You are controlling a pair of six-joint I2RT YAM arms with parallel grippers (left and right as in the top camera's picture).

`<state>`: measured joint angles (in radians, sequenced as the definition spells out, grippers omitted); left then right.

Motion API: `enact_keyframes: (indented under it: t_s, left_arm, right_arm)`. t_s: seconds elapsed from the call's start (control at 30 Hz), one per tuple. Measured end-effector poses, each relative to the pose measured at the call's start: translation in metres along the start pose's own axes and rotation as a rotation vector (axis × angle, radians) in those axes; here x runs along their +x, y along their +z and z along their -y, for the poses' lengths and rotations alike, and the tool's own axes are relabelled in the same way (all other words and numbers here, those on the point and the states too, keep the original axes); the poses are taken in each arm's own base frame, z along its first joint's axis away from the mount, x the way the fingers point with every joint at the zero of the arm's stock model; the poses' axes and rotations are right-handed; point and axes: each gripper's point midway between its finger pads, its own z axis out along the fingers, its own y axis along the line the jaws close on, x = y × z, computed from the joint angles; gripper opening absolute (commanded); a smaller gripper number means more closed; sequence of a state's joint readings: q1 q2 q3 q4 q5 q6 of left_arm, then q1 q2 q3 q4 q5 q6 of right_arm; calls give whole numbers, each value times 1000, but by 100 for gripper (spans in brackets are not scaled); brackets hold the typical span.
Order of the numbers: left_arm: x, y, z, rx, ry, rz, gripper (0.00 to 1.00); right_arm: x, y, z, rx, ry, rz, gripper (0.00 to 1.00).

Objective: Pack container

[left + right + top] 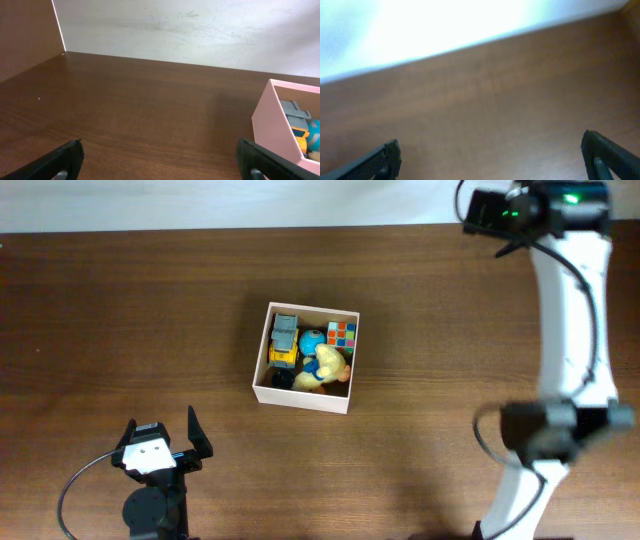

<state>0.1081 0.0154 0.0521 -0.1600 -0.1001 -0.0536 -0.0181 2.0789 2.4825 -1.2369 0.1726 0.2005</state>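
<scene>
The container (300, 397) stands near the middle of the table (100, 330), holding a grey and yellow truck (284, 340), a blue ball (312, 339), a coloured cube (342, 334) and a yellow soft toy (327, 367). The left gripper (162, 423) hovers by the near edge, left of the container, its jaws spread wide and empty. The right gripper (490, 149) is likewise fully spread, holding nothing, facing the far edge. Risk noted: the box looks crowded, so a further item pressed in could spill over the rim, and a passing finger could shove the light cardboard. Only the overhead shows all four toys. The left wrist view catches one corner with the truck and ball. The right wrist view, blurred, shows bare table only.
</scene>
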Motion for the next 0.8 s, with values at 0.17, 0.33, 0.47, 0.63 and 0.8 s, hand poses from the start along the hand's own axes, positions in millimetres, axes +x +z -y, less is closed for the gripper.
enact_keyframes:
  t_s: [0.17,0.33,0.47,0.63,0.8]
  left_arm:
    - [0,0,0,0,0,1,99]
    - [0,0,0,0,-1,2,99]
    - [0,0,0,1,-1,2,99]
    - [0,0,0,0,-1,3,99]
    - [0,0,0,1,-1,3,99]
  right_arm:
    - [-20,-92,16,-18,-15,234,99]
    - [11,-127,31,-12,-22,306,99]
    - [51,-123,38,-11,-32,309,99]
    - [99,-124,48,-20,-28,350,99]
    - [135,-134,51,-70,-21,445,99]
